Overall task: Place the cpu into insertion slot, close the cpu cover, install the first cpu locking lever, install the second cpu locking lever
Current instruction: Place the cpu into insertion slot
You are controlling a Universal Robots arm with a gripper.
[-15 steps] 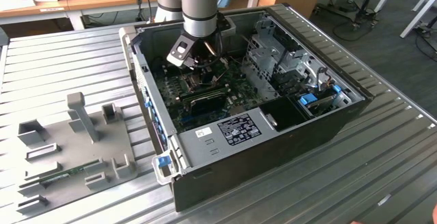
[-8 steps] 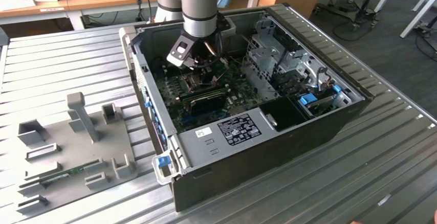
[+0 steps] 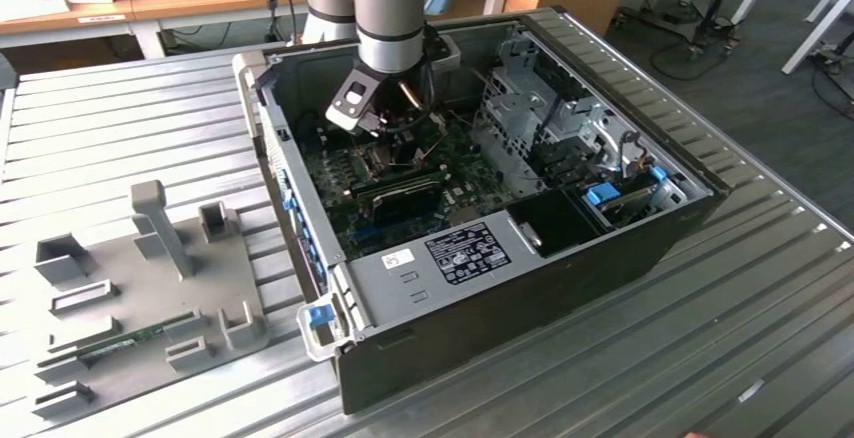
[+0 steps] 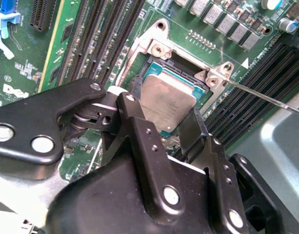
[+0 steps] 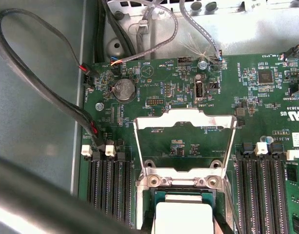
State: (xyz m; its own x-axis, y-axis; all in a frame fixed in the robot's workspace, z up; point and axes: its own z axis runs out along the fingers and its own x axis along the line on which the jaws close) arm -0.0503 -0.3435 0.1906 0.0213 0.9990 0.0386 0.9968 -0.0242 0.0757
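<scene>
In the second wrist view my gripper (image 4: 161, 109) is shut on the cpu (image 4: 169, 97). One black finger (image 4: 134, 122) presses on one side of its dull grey top and the other finger presses on the opposite side. The chip sits slightly tilted in the insertion slot (image 4: 154, 66) on the green motherboard. The first wrist view shows the cpu (image 5: 183, 217) below the cpu cover (image 5: 184, 117). The silvery cover frame is swung up and open, and the board shows through its window. A thin wire locking lever (image 4: 266, 96) sticks out from the socket corner. In the exterior view the gripper (image 3: 380, 123) reaches down inside the open computer case (image 3: 441, 258).
Black memory slots (image 4: 98, 44) run along both sides of the socket. Cables (image 5: 37, 92) loop near the case wall. A metal drive cage (image 3: 547, 118) stands on the exterior view's right. On the exterior view's left, a grey fixture plate (image 3: 134, 288) lies on the ribbed metal table.
</scene>
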